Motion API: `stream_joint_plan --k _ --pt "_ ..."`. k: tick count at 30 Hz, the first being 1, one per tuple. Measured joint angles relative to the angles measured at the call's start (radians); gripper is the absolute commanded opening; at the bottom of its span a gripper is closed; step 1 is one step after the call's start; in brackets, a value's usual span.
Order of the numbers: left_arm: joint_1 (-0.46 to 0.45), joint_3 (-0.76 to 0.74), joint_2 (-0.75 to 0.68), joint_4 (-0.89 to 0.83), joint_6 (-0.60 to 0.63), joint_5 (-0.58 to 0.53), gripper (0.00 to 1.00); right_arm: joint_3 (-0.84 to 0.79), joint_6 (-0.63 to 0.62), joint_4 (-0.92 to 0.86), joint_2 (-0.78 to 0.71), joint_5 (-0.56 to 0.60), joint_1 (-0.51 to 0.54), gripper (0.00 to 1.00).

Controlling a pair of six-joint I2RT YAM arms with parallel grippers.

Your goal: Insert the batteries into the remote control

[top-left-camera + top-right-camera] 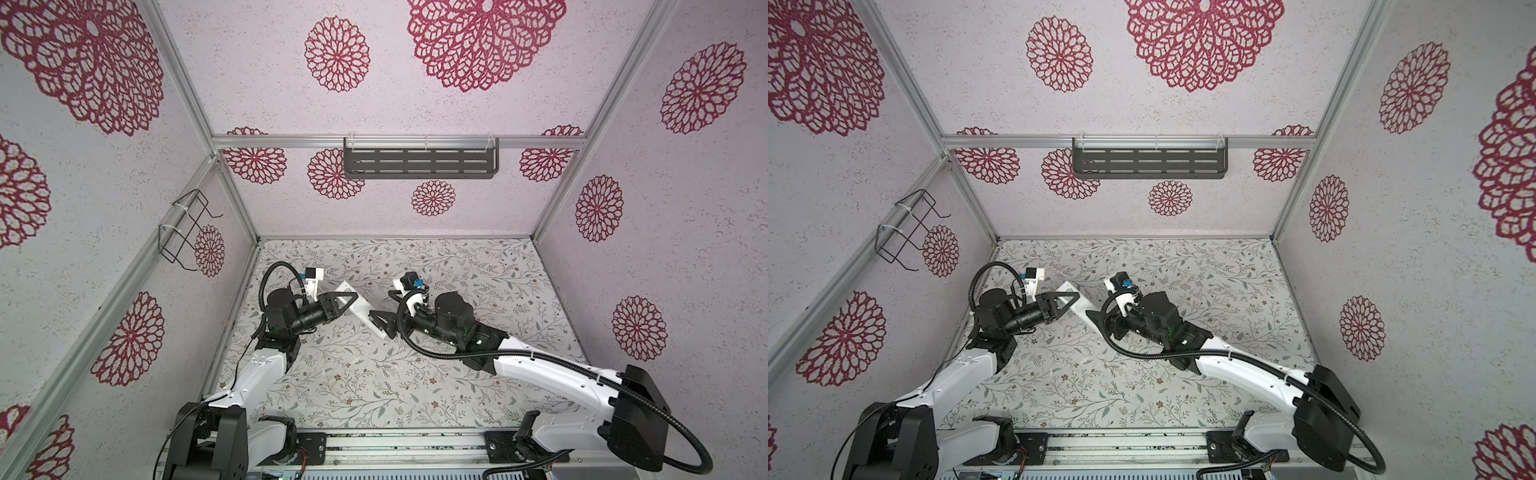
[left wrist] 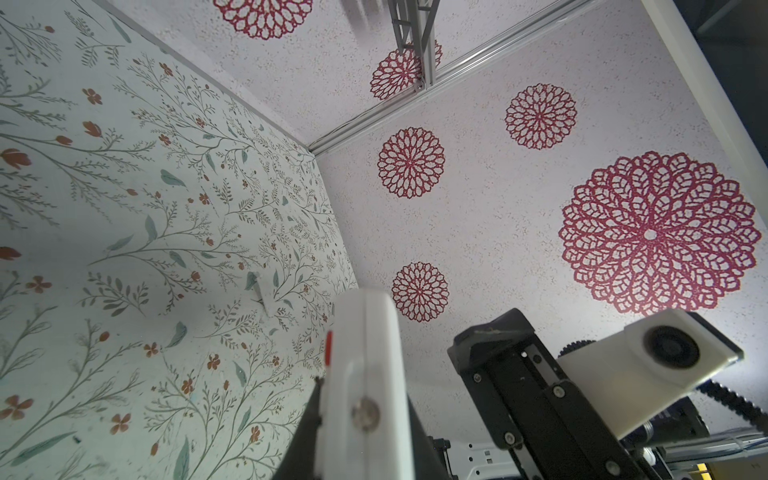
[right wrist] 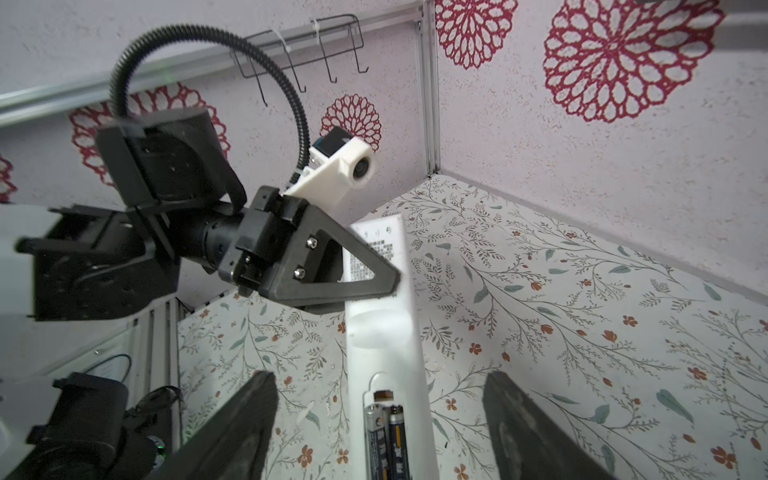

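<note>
Above the left-middle of the desk [image 1: 457, 291], the remote control [image 1: 358, 306] hangs in the air. It is gripped only near its far end by the left gripper [image 1: 352, 297], whose jaws are clamped tight on the white body beside the code sticker. Two batteries [image 3: 386, 432] lie side by side in the open compartment at the remote's near end, with no cover over them.

That looks like the weak spot. A single pinch far from the loaded end leaves a long lever, so any nudge from the right arm could swivel the bar in the jaws. A tilt or jolt could also shake the uncovered batteries loose onto the desk.

The right gripper [image 3: 379, 384] stands wide open, one finger on each side of the battery end, and holds nothing. Its wrist view shows clear gaps between both fingers and the remote.
</note>
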Motion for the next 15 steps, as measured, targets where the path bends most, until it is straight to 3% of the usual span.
stream_joint_plan --k 3,10,15 --pt "0.0 0.0 0.0 0.012 -0.003 -0.009 0.0 0.0 0.14 -0.031 -0.011 -0.022 -0.069 0.95" --pt "0.0 -0.007 0.001 0.073 -0.024 -0.015 0.0 -0.05 0.425 -0.074 0.003 -0.073 -0.15 0.96" --pt "0.0 -0.012 0.009 0.123 -0.045 -0.015 0.0 -0.114 0.59 0.025 0.058 -0.176 -0.166 0.99"
